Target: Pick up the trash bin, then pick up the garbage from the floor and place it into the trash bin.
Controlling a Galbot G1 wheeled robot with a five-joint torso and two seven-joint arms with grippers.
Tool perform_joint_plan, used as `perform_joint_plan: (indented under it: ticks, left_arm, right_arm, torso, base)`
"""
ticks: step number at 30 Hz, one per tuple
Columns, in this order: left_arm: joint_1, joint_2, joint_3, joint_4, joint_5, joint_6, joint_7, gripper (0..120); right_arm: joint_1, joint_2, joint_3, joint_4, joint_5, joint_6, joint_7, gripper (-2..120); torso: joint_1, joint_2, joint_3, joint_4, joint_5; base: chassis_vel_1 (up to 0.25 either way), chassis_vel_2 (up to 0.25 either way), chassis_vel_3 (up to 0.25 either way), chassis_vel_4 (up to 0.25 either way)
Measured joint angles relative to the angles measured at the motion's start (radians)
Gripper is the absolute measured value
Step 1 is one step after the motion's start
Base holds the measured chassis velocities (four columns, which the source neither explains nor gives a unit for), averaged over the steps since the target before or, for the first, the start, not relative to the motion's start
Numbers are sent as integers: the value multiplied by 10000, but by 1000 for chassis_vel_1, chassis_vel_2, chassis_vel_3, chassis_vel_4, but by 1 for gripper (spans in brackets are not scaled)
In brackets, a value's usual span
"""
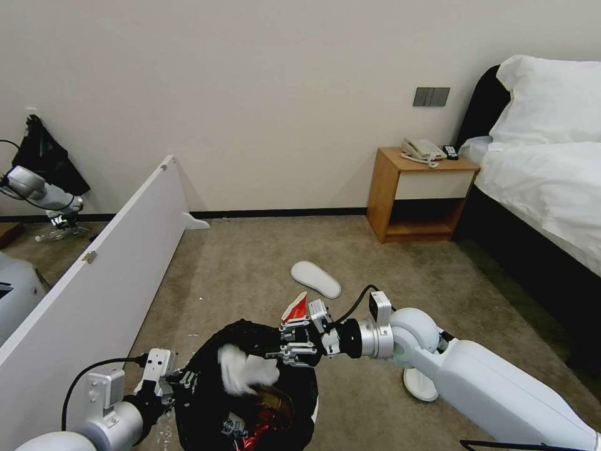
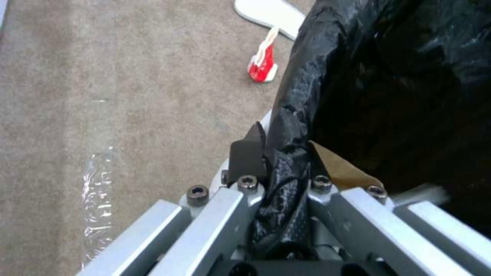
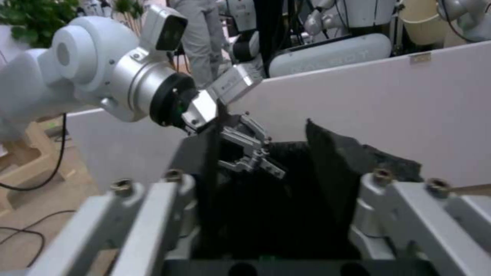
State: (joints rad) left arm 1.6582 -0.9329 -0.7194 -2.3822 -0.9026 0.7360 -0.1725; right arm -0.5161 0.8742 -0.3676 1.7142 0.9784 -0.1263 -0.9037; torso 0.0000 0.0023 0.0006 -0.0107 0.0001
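Head view: the trash bin [image 1: 250, 394] stands low in front of the robot, lined with a crinkled black bag, with both pincers at its rim.
Left gripper [image 1: 181, 379]: at the bin's near-left rim; in the left wrist view its fingers [image 2: 248, 153] are closed on the folded black bag and the rim, with the bin's dark inside just beyond them.
Right gripper [image 1: 291, 341]: over the far rim of the bin, reaching in from the robot's right; in the right wrist view its dark fingers [image 3: 327, 161] stand apart with nothing between them, above the bin's black interior.
White tissue [image 1: 244, 369]: inside the bin's mouth, just beside and below the right gripper, apart from its fingers.
Bin contents: something brown and something red lie deeper in the bin, below the tissue; I cannot tell exactly what they are.
Red-and-white carton [image 2: 263, 63]: on the carpet just beyond the bin's far rim, close behind the right gripper.
Slipper [image 1: 315, 279]: on the carpet farther beyond the carton.
Second slipper [image 1: 419, 384]: on the carpet under the right arm, behind its gripper.
Clear plastic wrap [image 2: 97, 199]: flat on the carpet beside the left gripper, away from the bin.
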Motion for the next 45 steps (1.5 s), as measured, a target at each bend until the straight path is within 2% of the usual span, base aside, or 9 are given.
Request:
perform_joint_plan:
  ticks: [13, 15, 19, 21, 22, 25, 28, 36, 45]
  left_arm:
    - [-10, -139, -71, 28, 41, 1, 14, 3]
    - [-18, -227, -121, 42, 149, 0, 84, 3]
    - [-18, -350, -176, 33, 270, -21, 171, 3]
    - [77, -621, -250, 19, 447, -94, 322, 3]
    - [77, -621, -250, 19, 447, -94, 322, 3]
    - [211, -872, -285, 51, 679, -179, 521, 3]
    - [135, -946, -265, 94, 773, -203, 545, 3]
    - [57, -951, -208, 302, 952, -309, 740, 3]
    - [54, -1119, -35, 573, 1246, -423, 930, 3]
  right_arm:
    - [-600, 490, 1194, -314, 161, 1052, 1557, 91]
    - [-1355, 761, 2306, -678, -256, 1978, 4917, 99]
    - [-2196, 768, 3199, -435, -1120, 2074, 7736, 100]
    - [-3328, 713, 3876, 565, -2635, 881, 10739, 100]
    - [-3328, 713, 3876, 565, -2635, 881, 10739, 100]
    - [-4551, 727, 4167, 2060, -4277, -2562, 14586, 100]
    - [-5296, 882, 4849, 2362, -4504, -2448, 14736, 100]
    - [-7867, 1388, 7495, 1677, -3961, 1618, 10129, 100]
    - [-9731, 3165, 9787, 1648, -5722, 3158, 7923, 100]
  torso:
    - [0, 0, -1, 1, -2]
    - [0, 0, 0, 6, 1]
    - [0, 0, 0, -3, 3]
    - [0, 0, -1, -9, -1]
    - [0, 0, -1, -9, -1]
    - [0, 0, -1, 4, 2]
    - [-1, 1, -3, 3, -6]
    - [0, 1, -1, 0, 0]
    - [-1, 1, -2, -1, 3]
  base:
    - [0, 0, 0, 0]
    - [0, 0, 0, 0]
    - [0, 0, 0, 0]
    - [0, 0, 0, 0]
    - [0, 0, 0, 0]
    - [0, 0, 0, 0]
    - [0, 0, 0, 0]
    - [0, 0, 0, 0]
    - [0, 0, 0, 0]
